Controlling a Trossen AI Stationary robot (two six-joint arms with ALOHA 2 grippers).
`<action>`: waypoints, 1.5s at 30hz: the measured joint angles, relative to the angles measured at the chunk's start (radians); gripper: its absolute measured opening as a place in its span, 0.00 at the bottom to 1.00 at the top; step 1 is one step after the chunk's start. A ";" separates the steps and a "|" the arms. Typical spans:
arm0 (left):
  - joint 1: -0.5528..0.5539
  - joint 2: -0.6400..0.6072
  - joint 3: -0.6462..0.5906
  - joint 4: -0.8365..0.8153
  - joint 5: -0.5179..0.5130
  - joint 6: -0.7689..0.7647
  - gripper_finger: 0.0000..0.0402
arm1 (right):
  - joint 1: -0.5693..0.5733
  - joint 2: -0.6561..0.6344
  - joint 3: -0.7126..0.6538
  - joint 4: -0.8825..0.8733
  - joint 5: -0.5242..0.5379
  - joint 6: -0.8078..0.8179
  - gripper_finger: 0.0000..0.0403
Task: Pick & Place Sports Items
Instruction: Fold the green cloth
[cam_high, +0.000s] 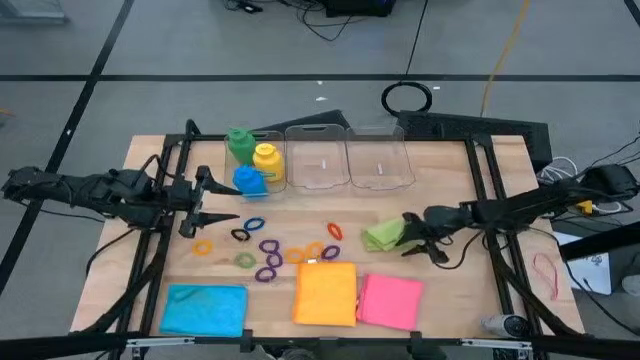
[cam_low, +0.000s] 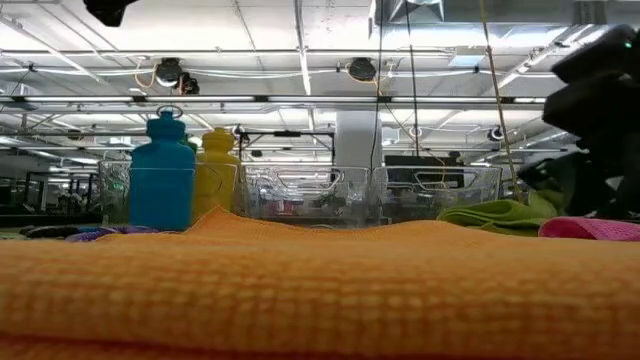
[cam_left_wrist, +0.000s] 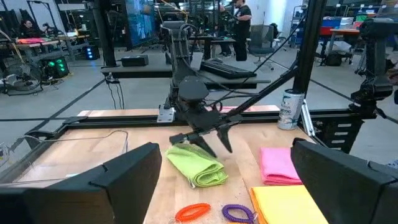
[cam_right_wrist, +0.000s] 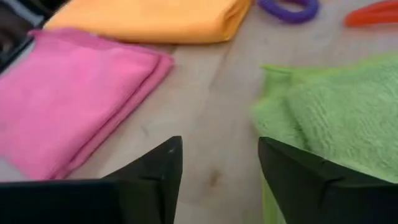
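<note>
A folded green cloth (cam_high: 382, 235) lies flat on the table right of centre. My right gripper (cam_right_wrist: 221, 168) stands open at its right side, slanting down, with bare table between the fingers and the cloth's edge (cam_right_wrist: 273, 118) beside one finger. Pink (cam_high: 390, 301), orange (cam_high: 326, 293) and blue (cam_high: 205, 308) folded cloths lie along the near edge. Several small rings (cam_high: 270, 250) are scattered mid-table. Green (cam_high: 240, 143), yellow (cam_high: 266, 160) and blue (cam_high: 249, 180) bottles stand upright at the far left. My left gripper (cam_high: 200, 215) waits open at the left, pointing level. My right gripper comes at the green cloth's right edge (cam_right_wrist: 267, 186), slanting down from the table's right. One finger (cam_right_wrist: 305, 180) stands right against that edge. I cannot tell whether it touches the cloth. The cloth lies flat on the table.
Two clear bins (cam_high: 322, 158) (cam_high: 380, 160) stand at the far edge, right of the bottles. Black frame rails (cam_high: 480, 180) run along the table's sides. A white can (cam_high: 505, 323) sits at the near right corner. Bare wood lies between the rings and the bins.
</note>
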 joint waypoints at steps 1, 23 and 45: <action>0.000 0.000 0.000 0.000 0.000 0.000 0.74 | 0.001 0.000 0.035 -0.062 0.000 -0.027 0.35; 0.000 0.000 0.000 0.000 0.000 0.000 0.74 | -0.004 0.009 0.474 -1.004 0.604 -0.413 0.43; 0.000 0.000 0.000 0.000 0.000 0.000 0.74 | 0.008 0.158 0.434 -0.881 0.504 -0.514 0.64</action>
